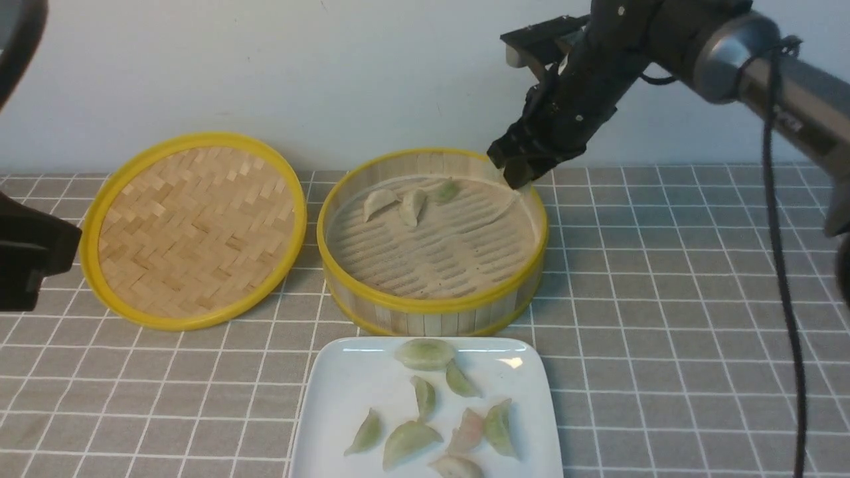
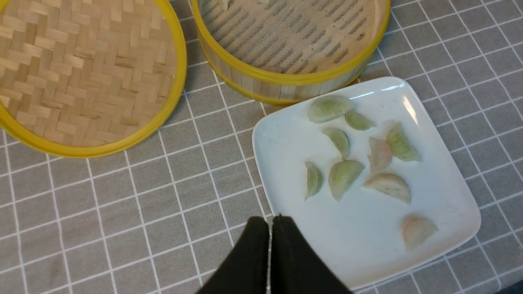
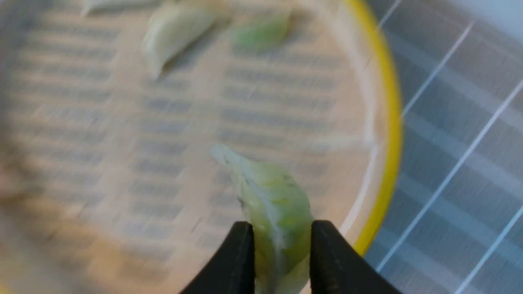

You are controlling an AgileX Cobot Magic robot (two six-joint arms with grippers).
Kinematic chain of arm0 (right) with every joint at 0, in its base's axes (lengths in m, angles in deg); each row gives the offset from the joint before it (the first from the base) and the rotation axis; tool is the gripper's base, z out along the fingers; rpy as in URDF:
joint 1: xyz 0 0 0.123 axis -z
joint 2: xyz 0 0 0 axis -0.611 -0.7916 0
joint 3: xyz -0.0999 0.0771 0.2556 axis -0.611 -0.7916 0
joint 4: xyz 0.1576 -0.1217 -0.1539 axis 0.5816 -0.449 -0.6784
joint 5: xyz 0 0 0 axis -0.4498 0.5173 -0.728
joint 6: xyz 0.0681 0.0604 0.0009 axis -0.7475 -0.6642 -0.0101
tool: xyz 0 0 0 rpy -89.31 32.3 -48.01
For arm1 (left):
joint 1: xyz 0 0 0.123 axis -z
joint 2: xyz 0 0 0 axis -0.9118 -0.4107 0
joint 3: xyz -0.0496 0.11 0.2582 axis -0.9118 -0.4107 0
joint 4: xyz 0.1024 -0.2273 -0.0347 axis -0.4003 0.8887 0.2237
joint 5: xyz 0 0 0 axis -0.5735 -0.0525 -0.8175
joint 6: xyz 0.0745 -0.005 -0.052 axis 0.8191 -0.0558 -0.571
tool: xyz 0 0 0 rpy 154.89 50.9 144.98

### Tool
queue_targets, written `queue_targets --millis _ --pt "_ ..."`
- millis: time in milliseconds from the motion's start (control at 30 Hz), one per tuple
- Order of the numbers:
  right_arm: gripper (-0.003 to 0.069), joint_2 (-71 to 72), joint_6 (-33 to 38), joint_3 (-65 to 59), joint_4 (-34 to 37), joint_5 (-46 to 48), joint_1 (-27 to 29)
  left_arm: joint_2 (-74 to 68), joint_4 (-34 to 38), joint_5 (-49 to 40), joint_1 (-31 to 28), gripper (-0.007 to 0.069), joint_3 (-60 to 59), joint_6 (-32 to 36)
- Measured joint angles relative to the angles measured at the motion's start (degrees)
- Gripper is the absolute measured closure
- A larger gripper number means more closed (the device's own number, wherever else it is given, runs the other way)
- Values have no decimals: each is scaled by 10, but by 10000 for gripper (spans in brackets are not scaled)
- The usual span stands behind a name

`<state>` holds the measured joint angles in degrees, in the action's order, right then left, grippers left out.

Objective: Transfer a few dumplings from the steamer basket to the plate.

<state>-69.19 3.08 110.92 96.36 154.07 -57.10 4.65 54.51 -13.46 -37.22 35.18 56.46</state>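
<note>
Looks like a robot lab setup: plain pale wall point(image 1: 265, 66), table point(image 1: 664, 318) with grey grid cloth, black robot arm point(image 1: 724, 40) trailing a loose cable point(image 1: 783, 279). Kitchen items on it: bamboo steamer basket point(image 1: 431, 307), white plate point(image 1: 345, 398), dumplings point(image 1: 425, 353).

Bright even light, rt-wrist motion blur

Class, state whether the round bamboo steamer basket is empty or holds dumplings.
The round bamboo steamer basket is not empty: three pale crescent dumplings lie inside.
</note>
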Motion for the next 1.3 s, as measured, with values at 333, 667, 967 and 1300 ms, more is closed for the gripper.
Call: queue_targets --millis 333,667,967,1300 --pt "501 220 87 -338 113 -36 -140 0 0 1 0 629 -24 18" --pt "490 165 40 -378 91 -280 -226 0 6 22 0 629 -113 30" --pt "368 135 30 -378 82 -278 -226 0 9 25 0 629 -120 37" --pt "444 191 -29 -290 -8 -70 -226 0 10 29 0 629 -120 55"
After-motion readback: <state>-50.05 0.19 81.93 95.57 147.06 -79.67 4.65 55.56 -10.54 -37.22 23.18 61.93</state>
